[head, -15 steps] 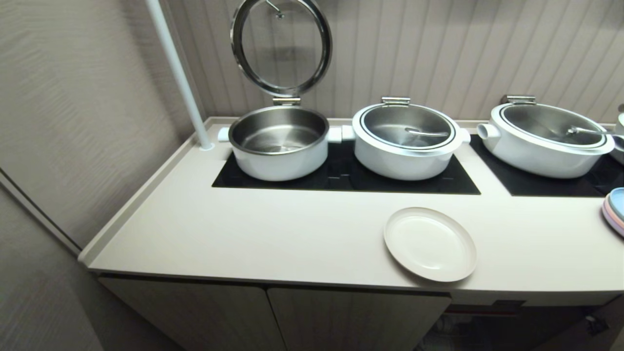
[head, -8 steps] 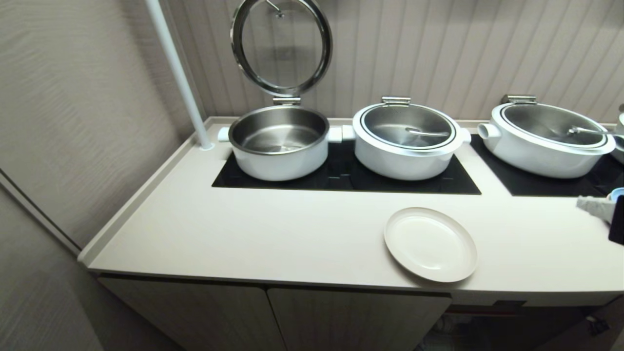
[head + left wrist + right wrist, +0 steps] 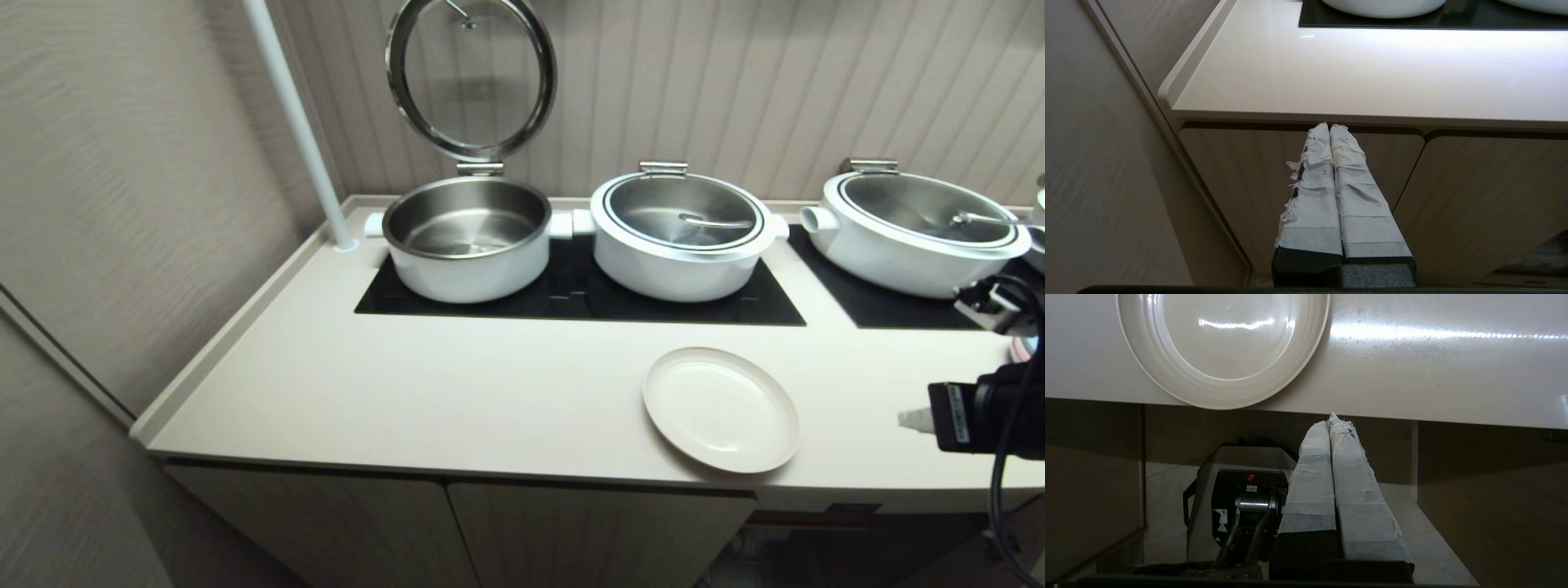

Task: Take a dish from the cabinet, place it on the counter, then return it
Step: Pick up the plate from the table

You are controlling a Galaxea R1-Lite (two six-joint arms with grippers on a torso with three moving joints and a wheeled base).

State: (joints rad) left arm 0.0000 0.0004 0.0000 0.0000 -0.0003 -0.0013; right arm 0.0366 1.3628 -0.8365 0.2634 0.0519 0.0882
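Dish point(image 3: 721, 408) lying flat on the counter point(image 3: 457, 392), close to its front edge, at 6 o'clock from the middle pot point(image 3: 680, 235). Right gripper point(image 3: 916, 419), at 3 o'clock from the dish and apart from it, taped fingers pressed together, empty. Left gripper point(image 3: 1329, 128) likewise closed, before the cabinet point(image 3: 1306, 188) doors.

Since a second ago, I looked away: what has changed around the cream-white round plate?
The right gripper, fingers shut and empty, has come into the head view from the right edge and now hangs over the pale beige counter, right of the cream-white round plate. Plate, white pots and left gripper stayed put.
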